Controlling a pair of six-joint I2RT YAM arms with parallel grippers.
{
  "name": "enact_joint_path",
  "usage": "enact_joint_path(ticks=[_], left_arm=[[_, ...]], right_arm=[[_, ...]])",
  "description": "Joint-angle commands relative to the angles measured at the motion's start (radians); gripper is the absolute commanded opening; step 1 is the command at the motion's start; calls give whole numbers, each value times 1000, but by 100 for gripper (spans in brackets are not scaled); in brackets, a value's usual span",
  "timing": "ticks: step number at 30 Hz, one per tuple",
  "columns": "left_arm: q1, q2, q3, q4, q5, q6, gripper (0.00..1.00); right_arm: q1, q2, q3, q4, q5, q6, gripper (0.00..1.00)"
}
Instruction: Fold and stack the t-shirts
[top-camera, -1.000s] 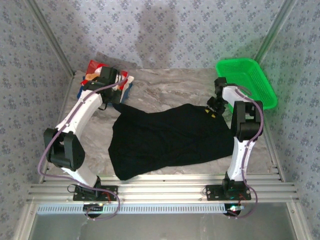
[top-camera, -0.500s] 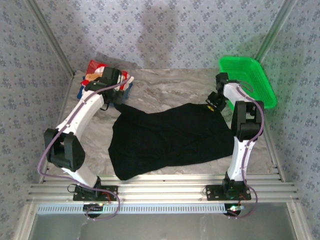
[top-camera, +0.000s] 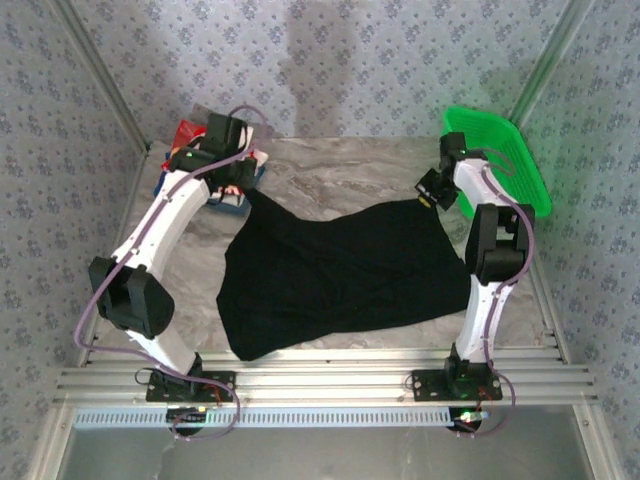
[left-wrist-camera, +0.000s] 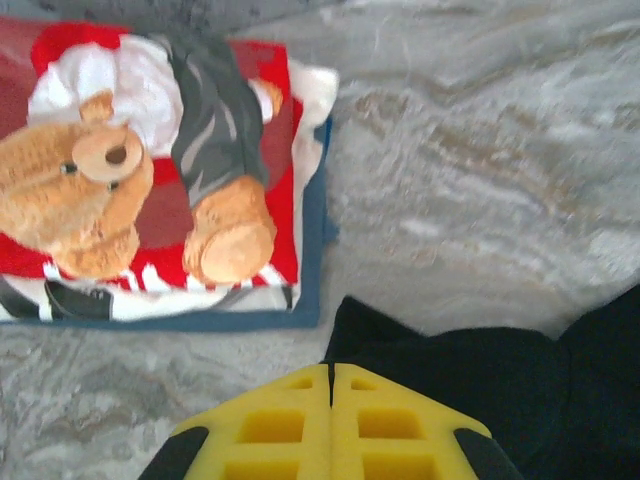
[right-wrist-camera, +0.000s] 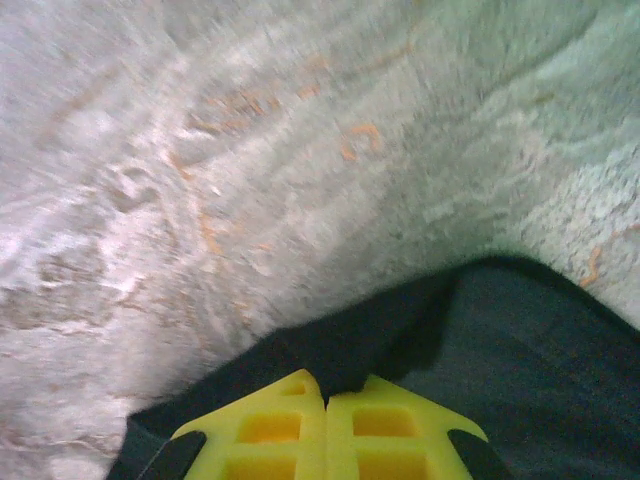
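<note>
The large black t-shirt (top-camera: 340, 275) lies spread over the middle of the table, its two far corners pulled up. My left gripper (top-camera: 243, 192) is shut on the far left corner of the black t-shirt (left-wrist-camera: 450, 365), yellow fingers pressed together. My right gripper (top-camera: 432, 192) is shut on the far right corner of the black t-shirt (right-wrist-camera: 400, 330). A folded red-and-white teddy-bear t-shirt (left-wrist-camera: 150, 170) rests on a folded dark blue t-shirt (left-wrist-camera: 312, 250) at the far left corner, just beyond my left gripper.
A green mesh basket (top-camera: 500, 160) stands at the far right, close behind the right arm. Patterned walls enclose the marble tabletop (top-camera: 340, 175) on three sides. An aluminium rail (top-camera: 320, 380) runs along the near edge.
Both grippers have moved away from the near edge with the black t-shirt's corners, its far edge still sagging between them. The right gripper has closed on its corner.
</note>
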Motion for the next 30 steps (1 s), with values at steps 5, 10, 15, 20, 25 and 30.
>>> enact_joint_path(ticks=[5, 10, 15, 20, 25, 30], left_arm=[[7, 83, 128, 7, 23, 6, 0], [10, 131, 187, 7, 22, 17, 0], [16, 164, 218, -3, 7, 21, 0], [21, 154, 218, -12, 11, 14, 0], [45, 95, 150, 31, 30, -2, 0], [69, 80, 131, 39, 66, -6, 0]], right_arm=[[-56, -82, 40, 17, -15, -10, 0], [-82, -116, 19, 41, -21, -12, 0], [-101, -138, 3, 63, -42, -14, 0], [-118, -177, -41, 91, -59, -18, 0], [-149, -219, -84, 120, -71, -21, 0], [-167, -223, -88, 129, -87, -33, 0]])
